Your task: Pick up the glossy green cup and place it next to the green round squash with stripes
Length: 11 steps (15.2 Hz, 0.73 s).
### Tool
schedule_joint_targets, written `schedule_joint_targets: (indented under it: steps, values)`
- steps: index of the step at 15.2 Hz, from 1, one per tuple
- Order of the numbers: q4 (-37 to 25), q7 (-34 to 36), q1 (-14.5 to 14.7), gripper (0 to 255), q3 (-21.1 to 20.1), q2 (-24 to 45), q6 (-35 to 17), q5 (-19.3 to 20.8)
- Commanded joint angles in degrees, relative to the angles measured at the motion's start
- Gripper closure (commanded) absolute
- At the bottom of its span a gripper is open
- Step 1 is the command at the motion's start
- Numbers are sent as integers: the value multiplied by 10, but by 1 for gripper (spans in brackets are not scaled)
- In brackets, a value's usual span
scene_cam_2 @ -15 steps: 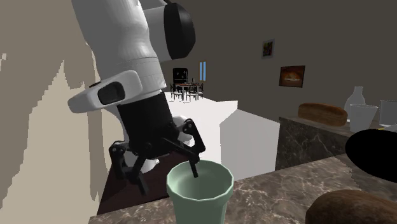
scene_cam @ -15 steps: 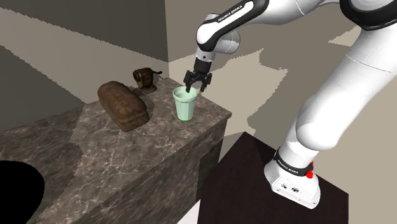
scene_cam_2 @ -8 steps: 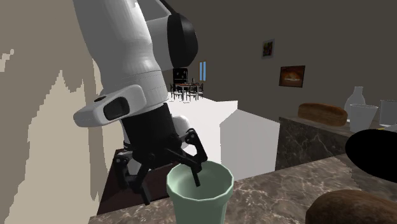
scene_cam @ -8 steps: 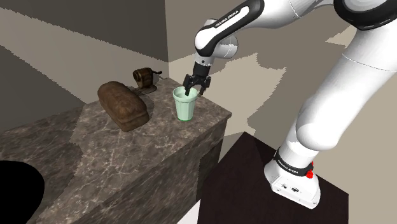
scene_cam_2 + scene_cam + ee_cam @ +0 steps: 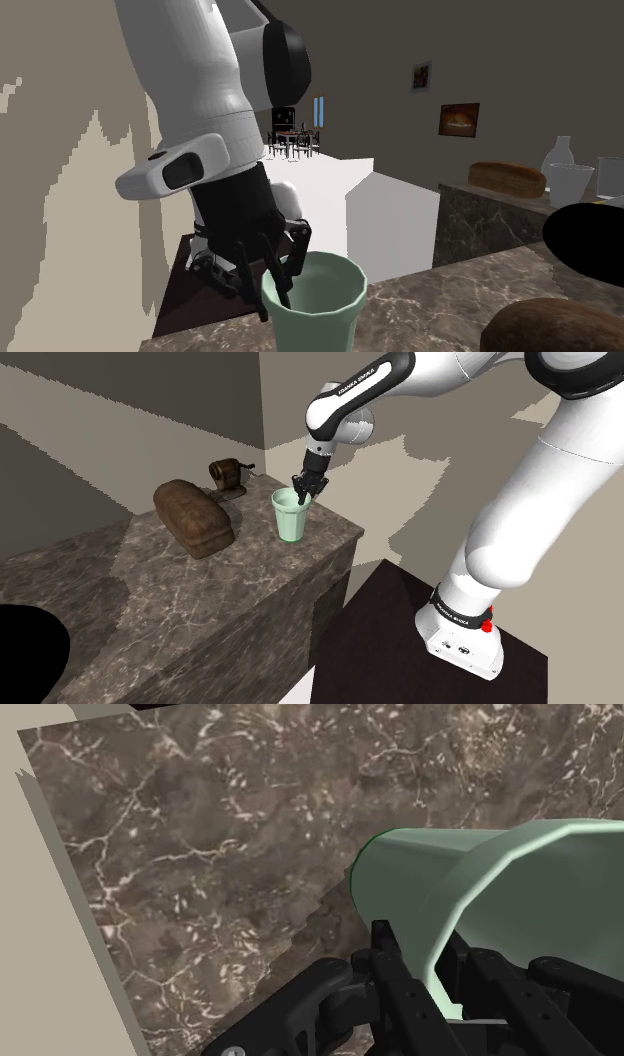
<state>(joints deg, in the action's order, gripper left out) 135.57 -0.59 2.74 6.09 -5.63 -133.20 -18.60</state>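
Observation:
A pale green cup (image 5: 291, 519) stands upright near the edge of the dark marble counter (image 5: 200, 592) that faces the arm. My black gripper (image 5: 302, 492) comes down onto the cup's rim from above. In the second exterior view the gripper (image 5: 277, 290) clasps the left wall of the cup (image 5: 320, 310), one finger inside and one outside. The wrist view has the cup wall (image 5: 480, 874) pinched between the two fingers (image 5: 398, 984), with the marbled countertop (image 5: 200, 854) beyond it.
A brown loaf-shaped thing (image 5: 193, 517) lies beside the cup, and a small brown object (image 5: 228, 474) sits behind it near the counter's far corner. Across the room another counter carries a loaf (image 5: 508, 178) and a white vase (image 5: 562, 158). The counter's edge drops off just past the cup.
The fingers, spread wide over the cup's rim a second ago, have lowered a little and closed onto the rim wall. The cup has not moved.

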Motion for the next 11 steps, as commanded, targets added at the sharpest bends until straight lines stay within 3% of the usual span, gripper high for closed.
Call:
schedule_joint_targets:
  steps: [1,5,11]
  values:
    - [0,0,0,255,0,0,0,0]
    - [0,0,0,255,0,0,0,0]
    - [-21,19,-3,255,0,-25,45,16]
